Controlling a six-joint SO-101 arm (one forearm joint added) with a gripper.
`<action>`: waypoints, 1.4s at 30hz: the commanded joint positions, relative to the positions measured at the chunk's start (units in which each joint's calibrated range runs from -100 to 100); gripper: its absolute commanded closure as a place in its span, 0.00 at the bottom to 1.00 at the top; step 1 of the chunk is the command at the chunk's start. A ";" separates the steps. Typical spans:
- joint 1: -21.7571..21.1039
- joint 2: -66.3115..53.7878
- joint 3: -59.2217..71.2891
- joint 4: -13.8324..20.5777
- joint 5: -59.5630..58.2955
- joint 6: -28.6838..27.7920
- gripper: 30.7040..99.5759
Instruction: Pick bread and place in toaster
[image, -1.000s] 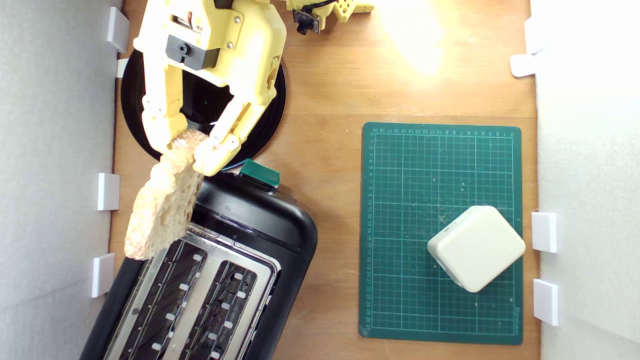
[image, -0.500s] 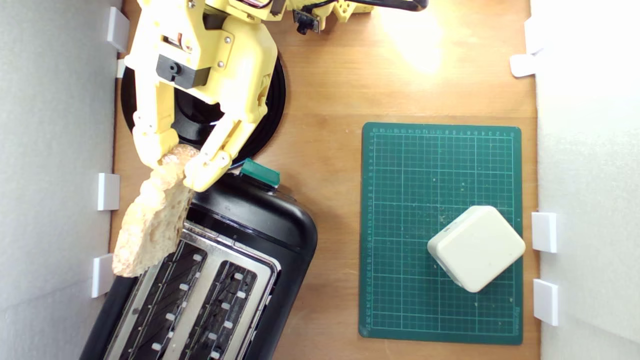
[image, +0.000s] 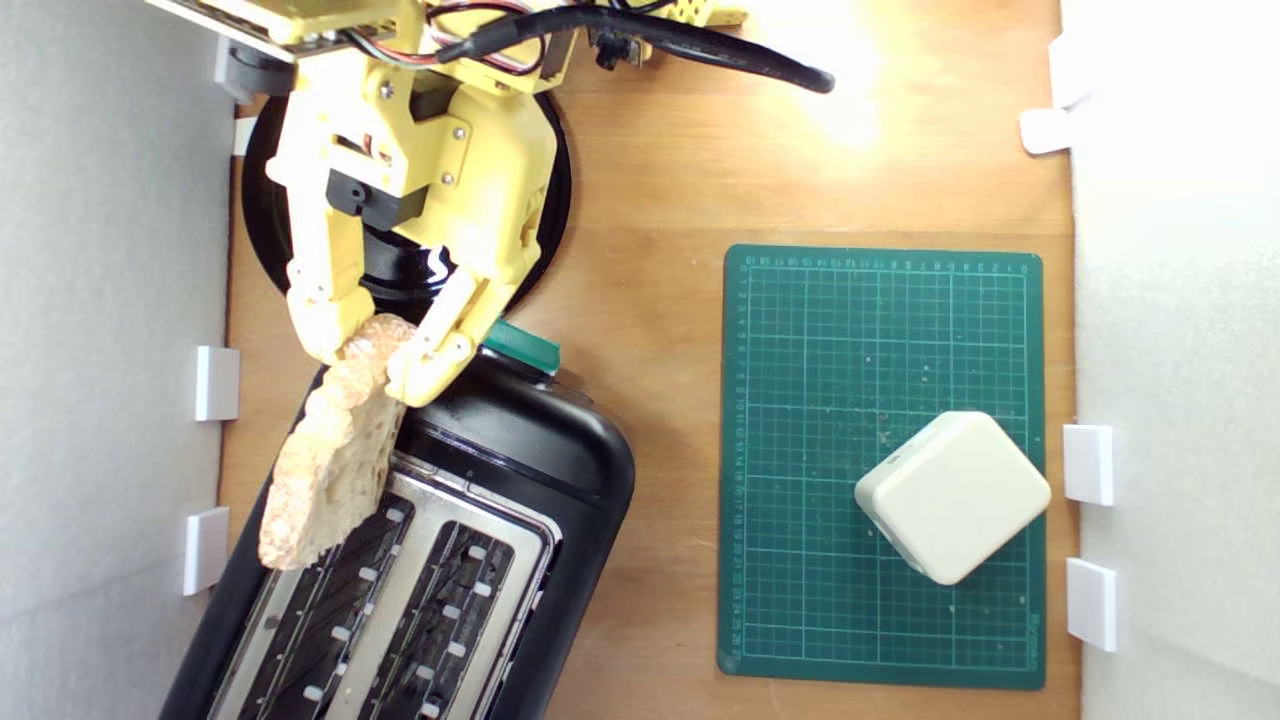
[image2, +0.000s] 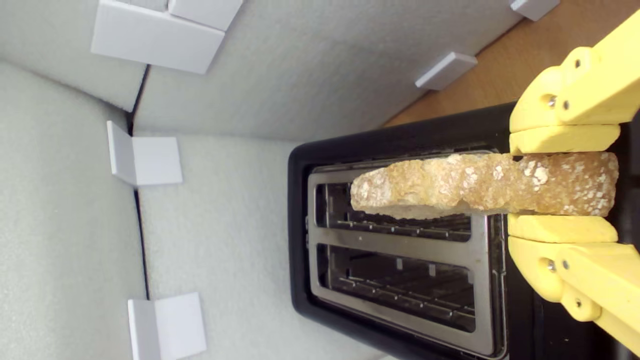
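Over the wooden table (image: 650, 180), the downward-angled gripper (image: 375, 350) clamps the bread (image: 330, 470) above the toaster (image: 520, 450).

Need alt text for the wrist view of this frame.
The yellow gripper clamps one end of a crusty bread slice, held edge-on above the black toaster, over one of its two open slots. White foam walls with white brackets stand behind.
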 joint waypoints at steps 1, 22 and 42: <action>-0.16 -0.34 -3.36 0.25 -2.19 -0.12 0.58; -1.85 6.98 -7.71 0.34 -2.19 -0.17 0.58; -2.98 14.22 -8.53 5.87 -2.19 -1.06 0.58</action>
